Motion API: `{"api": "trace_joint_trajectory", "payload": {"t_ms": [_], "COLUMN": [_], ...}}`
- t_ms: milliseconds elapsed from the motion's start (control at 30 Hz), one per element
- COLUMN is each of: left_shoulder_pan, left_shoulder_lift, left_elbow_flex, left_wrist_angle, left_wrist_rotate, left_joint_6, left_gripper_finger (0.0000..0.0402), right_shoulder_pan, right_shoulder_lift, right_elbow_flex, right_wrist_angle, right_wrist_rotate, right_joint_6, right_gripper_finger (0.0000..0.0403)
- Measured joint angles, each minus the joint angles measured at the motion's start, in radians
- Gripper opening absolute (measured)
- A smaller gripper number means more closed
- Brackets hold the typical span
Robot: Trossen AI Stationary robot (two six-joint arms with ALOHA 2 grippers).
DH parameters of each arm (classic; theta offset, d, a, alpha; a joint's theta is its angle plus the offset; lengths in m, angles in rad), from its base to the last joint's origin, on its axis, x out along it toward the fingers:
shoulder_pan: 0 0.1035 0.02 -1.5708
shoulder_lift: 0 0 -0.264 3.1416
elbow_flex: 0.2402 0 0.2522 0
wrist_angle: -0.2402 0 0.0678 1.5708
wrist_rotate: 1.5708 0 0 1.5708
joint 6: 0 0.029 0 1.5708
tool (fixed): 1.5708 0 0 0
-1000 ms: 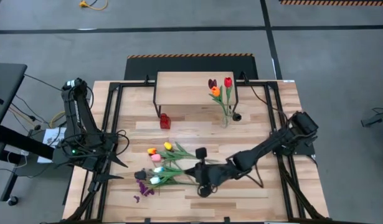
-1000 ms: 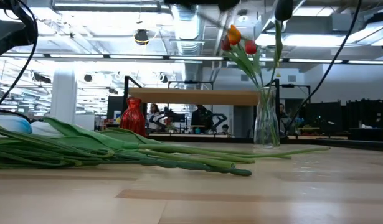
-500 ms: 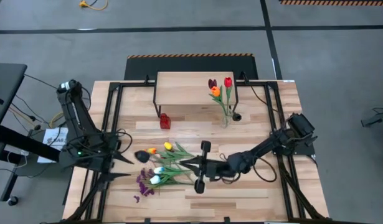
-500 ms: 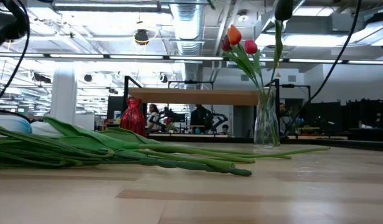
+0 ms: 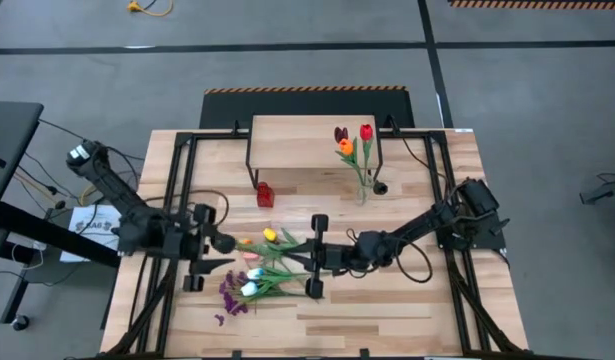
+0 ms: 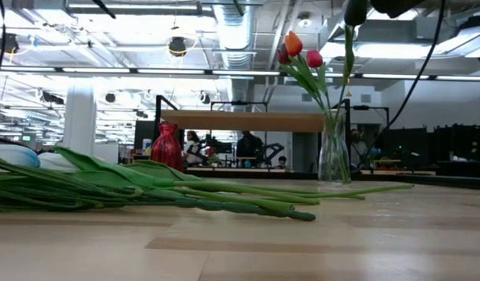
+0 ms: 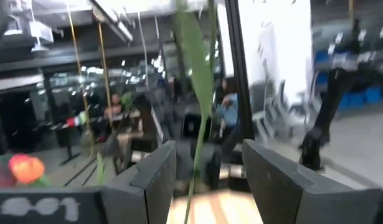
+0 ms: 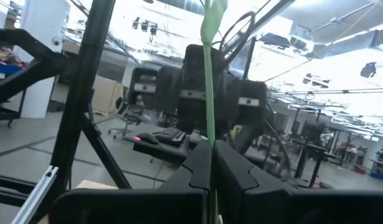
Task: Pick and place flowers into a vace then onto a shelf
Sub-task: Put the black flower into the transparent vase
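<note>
Green stem [image 8: 208,93] is clenched in the right end effector [image 8: 211,163], running lengthwise between both arms; left end effector [image 7: 207,171] half-parted around its other end, contact unclear. Remaining flowers [image 5: 255,270] lie on counter [image 5: 387,310], vase [image 5: 364,188] beyond, beside shelf [image 5: 297,140].

An open-plan robotics lab or industrial workshop. Bare grey concrete floor [image 5: 527,90] all round the table [image 5: 287,320], marked with dark lines and a hazard-striped strip [image 5: 305,90] at the far edge. Loose cables [image 5: 57,185] off the left edge. Exposed ceiling with silver ducts [image 6: 236,27], pipes and long strip lights [image 6: 130,72]. White column [image 6: 80,117] on the left. Beyond the far edge, black-framed benches [image 6: 224,109], people [image 6: 247,148] seated at them. Office chairs [image 8: 132,118] and a keyboard [image 8: 172,134] on a desk in the right wrist view.
</note>
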Motion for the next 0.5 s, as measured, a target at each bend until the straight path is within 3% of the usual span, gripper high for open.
{"api": "trace_joint_trajectory", "payload": {"t_ms": [333,500], "left_shoulder_pan": [0.243,0.292], "left_shoulder_lift": [0.047,0.129], "left_elbow_flex": [0.042,0.08], "left_wrist_angle": [0.003,0.007], "left_wrist_rotate": [0.367,0.462], "left_joint_6": [-0.196,-0.222], "left_gripper_finger": [0.0176,0.0176], "right_shoulder_pan": [-0.012,-0.017], "right_shoulder_lift": [0.0,0.0], "right_elbow_flex": [0.0,0.0], "right_wrist_angle": [-0.02,-0.02], "right_wrist_rotate": [0.0,0.0], "right_joint_6": [-0.008,-0.008], "right_gripper_finger": [0.0,0.0]}}
